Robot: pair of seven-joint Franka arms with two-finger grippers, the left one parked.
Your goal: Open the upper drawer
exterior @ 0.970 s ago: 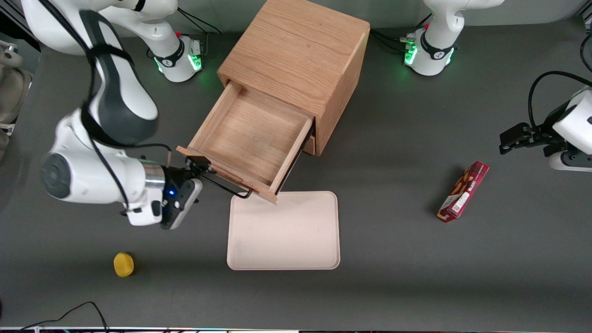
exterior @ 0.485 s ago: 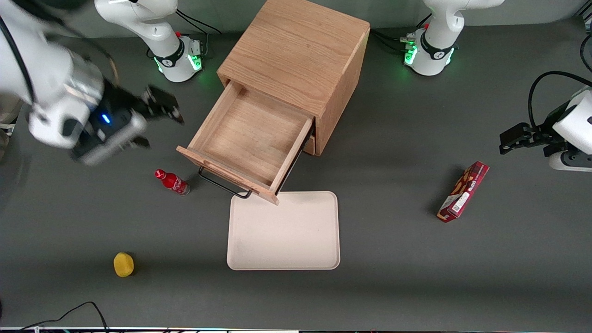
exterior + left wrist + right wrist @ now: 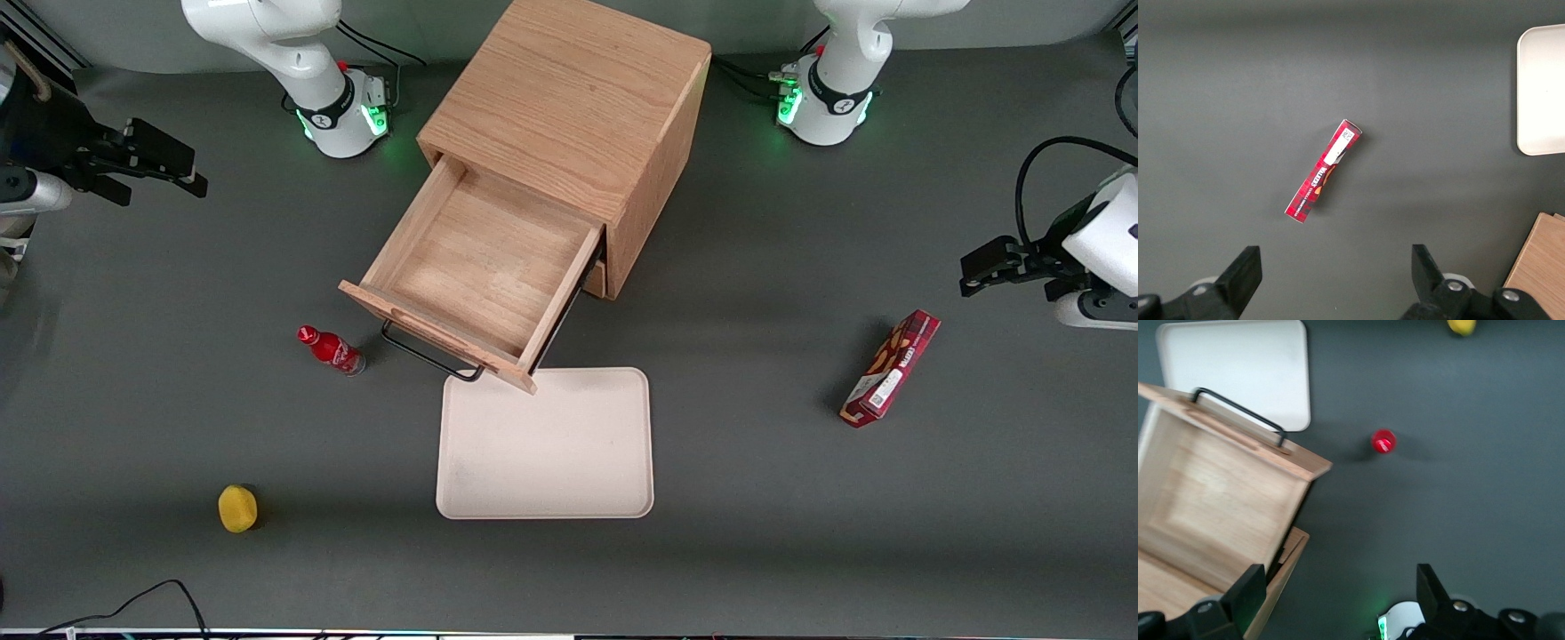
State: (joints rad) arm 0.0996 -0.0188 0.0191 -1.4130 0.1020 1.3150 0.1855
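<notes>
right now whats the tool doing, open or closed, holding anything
Tool: open, holding nothing, up near the working arm's end of the table, well clear of the upper drawer, which stands pulled out.

The cream tray [image 3: 544, 444] lies flat. A small red bottle [image 3: 331, 348] stands near it toward my working end, and a yellow lump [image 3: 237, 508] sits nearer the front camera. A red box [image 3: 891, 368] lies toward the parked end. My gripper [image 3: 182, 169] hangs spread, well apart from the tray.
</notes>
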